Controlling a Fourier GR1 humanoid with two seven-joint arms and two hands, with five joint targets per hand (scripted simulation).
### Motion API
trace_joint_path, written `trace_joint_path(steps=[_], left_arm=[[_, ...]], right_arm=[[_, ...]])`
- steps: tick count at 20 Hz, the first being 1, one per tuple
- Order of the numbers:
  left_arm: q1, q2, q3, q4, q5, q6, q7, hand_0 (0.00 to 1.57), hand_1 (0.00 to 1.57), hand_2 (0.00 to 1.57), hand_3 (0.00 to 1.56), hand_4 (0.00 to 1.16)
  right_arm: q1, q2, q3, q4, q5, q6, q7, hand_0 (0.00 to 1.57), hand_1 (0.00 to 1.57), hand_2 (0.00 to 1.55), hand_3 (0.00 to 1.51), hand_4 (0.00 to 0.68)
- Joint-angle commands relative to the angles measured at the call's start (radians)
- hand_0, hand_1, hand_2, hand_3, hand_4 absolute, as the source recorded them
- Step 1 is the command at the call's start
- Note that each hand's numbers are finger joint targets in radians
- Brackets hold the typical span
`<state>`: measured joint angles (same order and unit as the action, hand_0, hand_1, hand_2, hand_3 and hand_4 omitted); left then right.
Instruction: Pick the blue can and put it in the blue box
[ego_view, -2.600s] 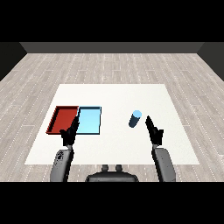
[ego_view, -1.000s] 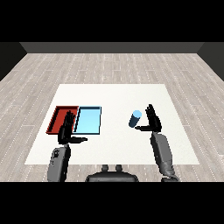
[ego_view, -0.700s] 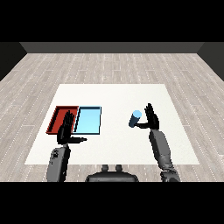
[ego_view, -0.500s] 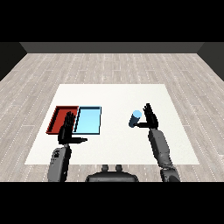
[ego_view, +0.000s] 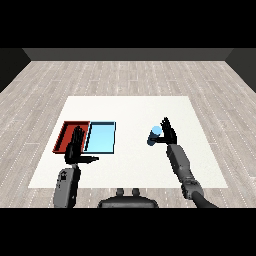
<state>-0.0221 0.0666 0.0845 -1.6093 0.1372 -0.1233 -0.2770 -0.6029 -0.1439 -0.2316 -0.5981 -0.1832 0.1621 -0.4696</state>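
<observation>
The blue can (ego_view: 154, 135) stands upright on the white table, right of centre. My right hand (ego_view: 168, 132) is at its right side with straight fingers pointing up and the thumb reaching toward the can; it looks to touch the can, not curl round it. The light blue tray (ego_view: 101, 137) lies left of centre with nothing in it. My left hand (ego_view: 75, 148) hovers open over the near edge of the red tray (ego_view: 67, 136), its thumb pointing right below the blue tray.
The two trays lie side by side, red on the left. The white table (ego_view: 130, 112) spreads on a grey wood floor, with bare surface between the blue tray and the can.
My right hand has moved left and slightly forward until it meets the can's right side. The can has stayed put; my left hand has shifted slightly left.
</observation>
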Motion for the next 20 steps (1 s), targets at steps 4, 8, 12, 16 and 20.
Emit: trace_joint_path(steps=[4, 8, 12, 16, 20], left_arm=[[-0.011, -0.023, -0.022, 0.029, -0.038, 0.032, -0.009, 0.00, 0.00, 0.00, 0.00, 0.00], [0.039, -0.025, -0.043, -0.038, -0.058, 0.035, -0.007, 0.00, 0.00, 0.00, 0.00, 0.00], [0.075, 0.007, 0.011, 0.022, 0.005, -0.043, -0.081, 0.00, 0.00, 0.00, 0.00, 0.00], [0.019, 0.006, 0.015, 0.019, 0.011, -0.022, -0.030, 0.00, 0.00, 0.00, 0.00, 0.00], [0.016, -0.005, -0.013, -0.049, -0.008, 0.008, 0.030, 0.00, 0.00, 0.00, 0.00, 0.00]], right_arm=[[-0.096, 0.024, -0.017, 0.216, 0.009, -0.011, -0.085, 0.00, 0.00, 0.00, 0.00, 0.000], [-0.163, 0.045, -0.019, 0.253, 0.016, -0.064, -0.082, 0.00, 0.00, 0.00, 0.00, 0.000], [-0.104, 0.019, -0.011, 0.238, 0.015, -0.025, -0.104, 0.00, 0.00, 0.00, 0.00, 0.000], [-0.209, 0.014, -0.056, 0.280, 0.002, -0.184, -0.077, 1.27, 1.27, 1.39, 1.37, 0.437], [-0.118, 0.053, -0.018, 0.200, 0.017, -0.235, -0.091, 1.51, 1.51, 1.48, 1.43, 0.591]])
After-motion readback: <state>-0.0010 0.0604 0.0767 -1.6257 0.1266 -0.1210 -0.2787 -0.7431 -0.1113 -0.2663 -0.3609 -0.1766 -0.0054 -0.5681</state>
